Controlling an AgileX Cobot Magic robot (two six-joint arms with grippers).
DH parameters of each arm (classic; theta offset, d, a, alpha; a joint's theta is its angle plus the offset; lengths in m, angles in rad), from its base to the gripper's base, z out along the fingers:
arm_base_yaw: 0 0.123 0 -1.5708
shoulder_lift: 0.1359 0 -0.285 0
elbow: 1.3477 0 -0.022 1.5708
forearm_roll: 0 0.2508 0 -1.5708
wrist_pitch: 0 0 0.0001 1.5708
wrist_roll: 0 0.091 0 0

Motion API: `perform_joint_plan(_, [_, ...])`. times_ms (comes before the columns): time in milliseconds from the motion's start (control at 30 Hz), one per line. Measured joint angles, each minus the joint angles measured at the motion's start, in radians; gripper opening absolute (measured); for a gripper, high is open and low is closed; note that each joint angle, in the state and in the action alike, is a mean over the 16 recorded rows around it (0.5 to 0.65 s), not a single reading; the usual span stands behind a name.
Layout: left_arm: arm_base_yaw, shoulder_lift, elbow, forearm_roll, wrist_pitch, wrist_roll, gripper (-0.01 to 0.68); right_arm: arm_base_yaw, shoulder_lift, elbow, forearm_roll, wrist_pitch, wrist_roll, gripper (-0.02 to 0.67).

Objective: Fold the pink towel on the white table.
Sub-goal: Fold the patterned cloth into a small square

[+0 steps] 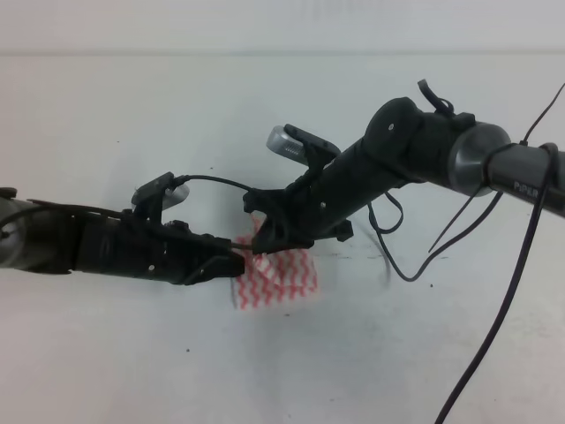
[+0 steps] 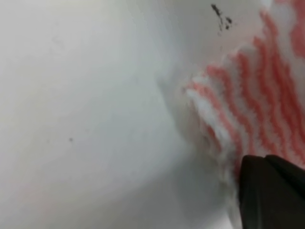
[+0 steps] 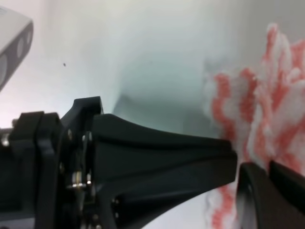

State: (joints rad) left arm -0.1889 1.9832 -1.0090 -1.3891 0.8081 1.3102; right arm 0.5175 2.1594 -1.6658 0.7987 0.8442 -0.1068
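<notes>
**Twin black arms, cabled, with wrist cameras**

Left arm (image 1: 106,243): matte black segmented housing, grey sleeve section at its base end, small silver screws along the side. A silver-grey oblong wrist camera (image 1: 163,193) sits on a black bracket, fed by a thin black cable.

Right arm (image 1: 397,146): bulky black rounded joint, then a grey metallic collar and a dark tube lettered "PIPER" in white. A silver-grey camera (image 1: 287,141) sits on a black mount. Loose black cables (image 1: 494,309) loop beneath.

Fingers (image 3: 157,152): black, tapered, moulded plastic, with visible screws.
</notes>
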Motion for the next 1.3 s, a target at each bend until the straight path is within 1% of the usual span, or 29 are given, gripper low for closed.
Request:
perform_joint_plan(667, [0.0,0.0,0.0,-0.001,-0.001,0.001,-0.006,0.027,0.017,0.0,0.032,-0.023,-0.002,-0.016])
perform_joint_plan(1300, [0.0,-0.025,0.0,0.021,-0.004,-0.001,-0.006,0.03,0.035,-0.001,0.02,-0.023,-0.001,-0.016])
